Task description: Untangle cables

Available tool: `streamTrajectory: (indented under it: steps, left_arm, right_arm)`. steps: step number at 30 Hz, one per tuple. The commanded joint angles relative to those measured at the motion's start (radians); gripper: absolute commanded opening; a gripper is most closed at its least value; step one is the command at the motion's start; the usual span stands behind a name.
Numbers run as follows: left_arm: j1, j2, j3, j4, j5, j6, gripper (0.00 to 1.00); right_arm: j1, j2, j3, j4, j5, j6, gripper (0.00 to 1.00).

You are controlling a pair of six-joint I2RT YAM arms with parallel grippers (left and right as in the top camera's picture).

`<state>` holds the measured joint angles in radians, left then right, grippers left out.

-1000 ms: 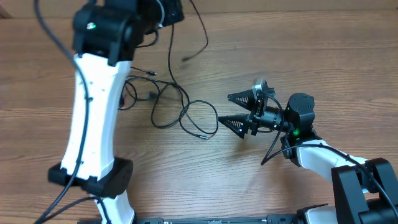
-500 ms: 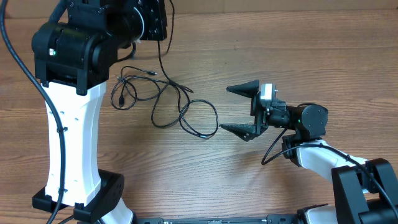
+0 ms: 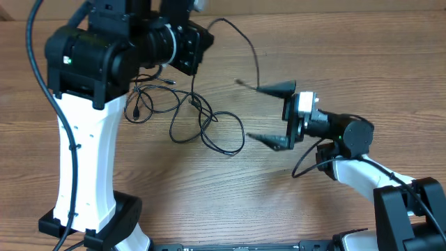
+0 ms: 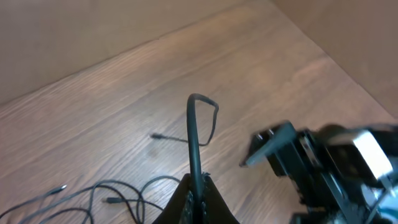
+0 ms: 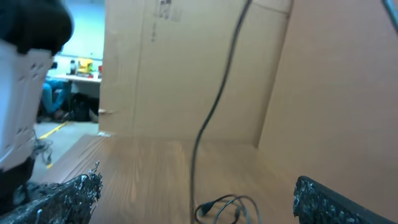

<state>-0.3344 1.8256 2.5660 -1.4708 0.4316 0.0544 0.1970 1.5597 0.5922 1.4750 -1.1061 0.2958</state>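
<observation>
Several thin black cables (image 3: 198, 118) lie looped together on the wooden table, left of centre. My left gripper (image 3: 201, 36) hovers above them, shut on one strand. That held cable (image 3: 249, 49) arcs up and to the right, and its free end (image 3: 241, 83) hangs near my right gripper's far finger. In the left wrist view the left gripper (image 4: 198, 184) pinches the cable (image 4: 191, 130), which bends over at the top. My right gripper (image 3: 273, 115) stands wide open to the right of the bundle. In the right wrist view the cable (image 5: 217, 93) hangs between the fingers of the right gripper (image 5: 196, 184).
The left arm's white link (image 3: 87, 153) and base stand over the table's left side. Thick black robot cables (image 3: 306, 164) trail by the right arm. Cardboard walls (image 5: 186, 68) enclose the far side of the table.
My left gripper has swung to the right with the cable, so the strand now arcs toward the right gripper. The right gripper has risen a little and stays wide open.
</observation>
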Motion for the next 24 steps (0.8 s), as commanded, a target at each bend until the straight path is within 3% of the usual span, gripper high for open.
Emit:
streamTrajectory:
  steps: [1, 7, 14, 24]
  left_arm:
    - [-0.021, 0.016, -0.007, 0.005, 0.021, 0.059, 0.04]
    - [-0.022, 0.025, -0.007, 0.003, -0.008, 0.058, 0.04]
    - [-0.024, 0.055, -0.007, 0.001, -0.032, 0.04, 0.04]
    - [-0.084, 0.092, -0.007, 0.008, -0.011, 0.039, 0.04]
  right_arm:
    - [-0.002, -0.008, 0.068, -0.055, 0.063, 0.077, 1.0]
    - [-0.002, -0.008, 0.192, -0.25, 0.048, 0.1, 1.0]
    - [-0.002, -0.008, 0.316, -0.325, 0.046, 0.092, 1.0]
    - [-0.002, -0.008, 0.474, -0.539, 0.028, -0.043, 1.0]
